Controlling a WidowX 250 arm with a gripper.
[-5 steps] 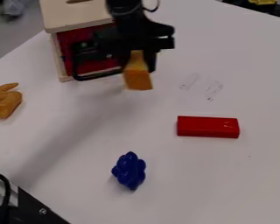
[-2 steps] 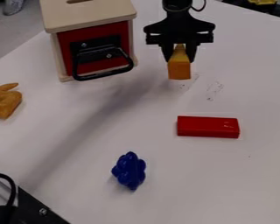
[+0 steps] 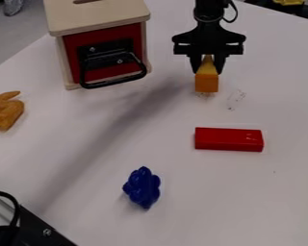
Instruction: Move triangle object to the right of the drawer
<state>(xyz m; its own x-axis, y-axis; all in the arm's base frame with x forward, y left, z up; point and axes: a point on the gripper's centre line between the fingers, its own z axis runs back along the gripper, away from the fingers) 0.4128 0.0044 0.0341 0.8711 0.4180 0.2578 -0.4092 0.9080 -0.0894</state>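
Note:
The black gripper (image 3: pixel 208 67) hangs to the right of the drawer box, coming in from the top edge. It is shut on an orange triangular block (image 3: pixel 207 82), whose broader end points down toward the camera. Whether the block touches the table cannot be told. At the upper left, the wooden box with a red drawer front (image 3: pixel 104 54) faces the camera, its black handle jutting forward.
On the white table (image 3: pixel 208 202) lie a red rectangular block (image 3: pixel 228 139), a blue bumpy object (image 3: pixel 142 187) and an orange-brown toy (image 3: pixel 6 111) at the left edge. Black equipment (image 3: pixel 31 228) occupies the lower left corner.
From in front of the drawer box, the gripper has moved right with the orange block in it, uncovering the drawer front. Its latest shift is slightly right and down the view.

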